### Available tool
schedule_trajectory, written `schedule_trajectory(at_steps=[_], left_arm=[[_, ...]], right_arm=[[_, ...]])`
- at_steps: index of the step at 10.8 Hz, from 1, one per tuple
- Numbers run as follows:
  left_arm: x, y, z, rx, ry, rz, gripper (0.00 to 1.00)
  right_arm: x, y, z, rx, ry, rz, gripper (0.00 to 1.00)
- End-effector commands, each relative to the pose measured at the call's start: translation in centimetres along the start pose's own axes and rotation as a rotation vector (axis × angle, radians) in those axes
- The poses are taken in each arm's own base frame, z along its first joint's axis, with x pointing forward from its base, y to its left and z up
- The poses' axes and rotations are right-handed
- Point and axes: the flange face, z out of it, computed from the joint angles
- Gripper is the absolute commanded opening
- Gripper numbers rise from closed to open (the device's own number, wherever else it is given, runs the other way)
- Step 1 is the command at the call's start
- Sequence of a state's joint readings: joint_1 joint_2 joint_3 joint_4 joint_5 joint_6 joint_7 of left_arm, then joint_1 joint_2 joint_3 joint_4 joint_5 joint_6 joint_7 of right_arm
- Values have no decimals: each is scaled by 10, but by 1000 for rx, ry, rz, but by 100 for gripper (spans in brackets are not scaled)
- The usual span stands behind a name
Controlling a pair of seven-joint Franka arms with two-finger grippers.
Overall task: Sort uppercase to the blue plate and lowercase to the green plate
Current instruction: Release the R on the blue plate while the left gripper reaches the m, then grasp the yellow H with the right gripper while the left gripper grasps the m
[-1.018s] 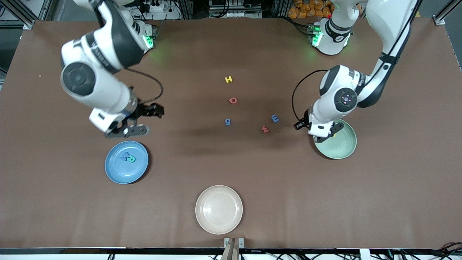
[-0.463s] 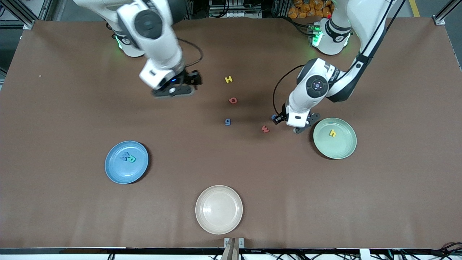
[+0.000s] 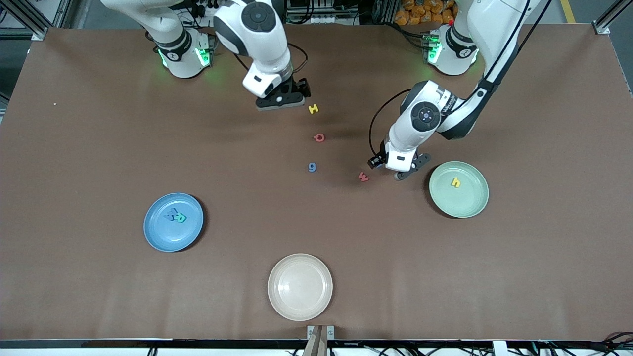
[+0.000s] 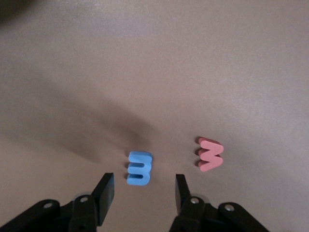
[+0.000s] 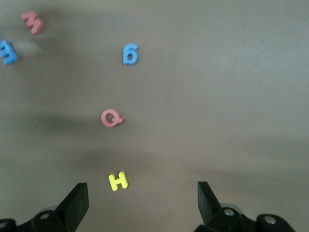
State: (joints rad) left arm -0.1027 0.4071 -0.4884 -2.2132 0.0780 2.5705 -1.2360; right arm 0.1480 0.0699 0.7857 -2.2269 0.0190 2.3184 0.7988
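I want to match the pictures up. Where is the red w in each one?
Front view: the red w lies on the brown table, between the blue g and the green plate.
Left wrist view: the red w lies beside the blue e, just ahead of the right pincer.
Right wrist view: the red w is in a corner.
Shared landmark: the blue e.

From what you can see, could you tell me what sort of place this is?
Probably a robotics lab: two arms are mounted at a brown table holding foam letters such as the H, with aluminium framing and cables along its edge.
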Motion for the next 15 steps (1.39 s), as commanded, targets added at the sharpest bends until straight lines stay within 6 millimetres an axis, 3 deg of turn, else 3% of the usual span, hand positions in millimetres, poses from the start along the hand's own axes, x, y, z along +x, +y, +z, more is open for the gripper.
schedule_trajectory(at_steps=[1, 4, 6, 11, 15], left_arm=[[-5, 1, 15, 6, 52, -8, 59], [-6, 2, 23, 19, 74, -7, 59], [-6, 3, 24, 12, 72, -8, 59], [-15, 4, 34, 15, 59, -1, 59], [-20, 3, 37, 21, 56, 7, 59]], right_arm=[[-33, -8, 15, 16, 45, -16, 100], [-57, -23, 37, 25, 49, -76, 100], [-65, -28, 66, -17, 56, -92, 100], [-62, -31, 125, -22, 40, -27, 100], [-59, -47, 152, -28, 17, -19, 100]])
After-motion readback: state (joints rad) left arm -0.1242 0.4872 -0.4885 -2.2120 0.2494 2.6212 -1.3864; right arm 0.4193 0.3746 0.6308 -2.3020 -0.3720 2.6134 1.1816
